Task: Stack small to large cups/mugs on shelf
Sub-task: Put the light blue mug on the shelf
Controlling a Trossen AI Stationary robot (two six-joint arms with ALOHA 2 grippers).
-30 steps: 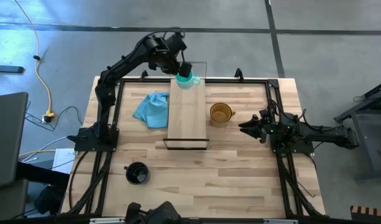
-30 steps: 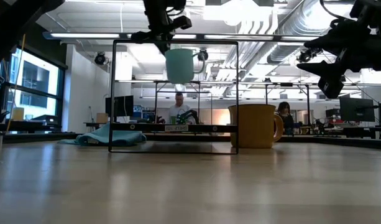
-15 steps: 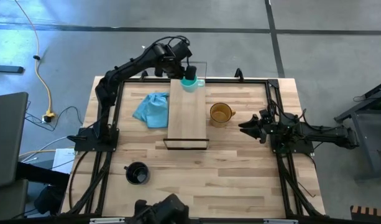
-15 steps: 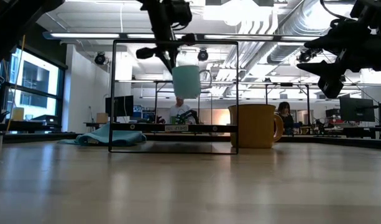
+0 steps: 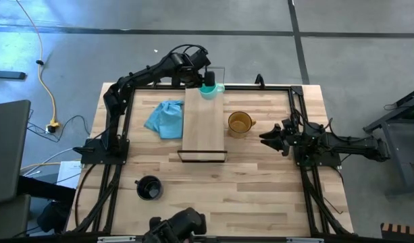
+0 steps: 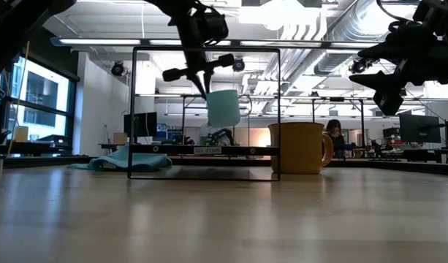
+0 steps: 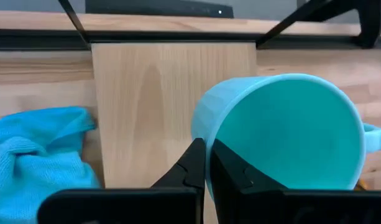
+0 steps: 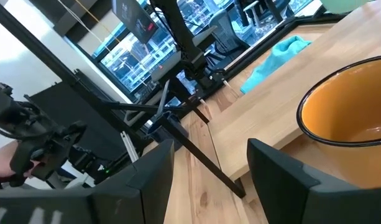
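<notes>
Pinching the rim of the teal mug [image 7: 283, 134], the left gripper [image 7: 207, 168] is shown fully closed, one finger inside the wall and one outside. The mug is held above the far end of the shelf [image 5: 204, 121], clear of the plank in the low view [image 6: 224, 108], with its handle turned away from the blue cloth [image 5: 165, 117].

Risk is judged to lie chiefly in the thin rim grip: a tilt or slip on release could tip the mug off the narrow plank or knock it against the black wire frame at the shelf's far end. A placement too far from that end would also crowd the space needed for the larger mugs.

The right gripper [image 8: 209, 177] is held partly open and empty, to the shelf's right, just beyond the amber mug [image 5: 240, 123], which stands on the table [image 5: 261, 182] close beside the shelf's right edge. The black mug [image 5: 149, 188] stands well apart from the shelf, toward the table's near left.
</notes>
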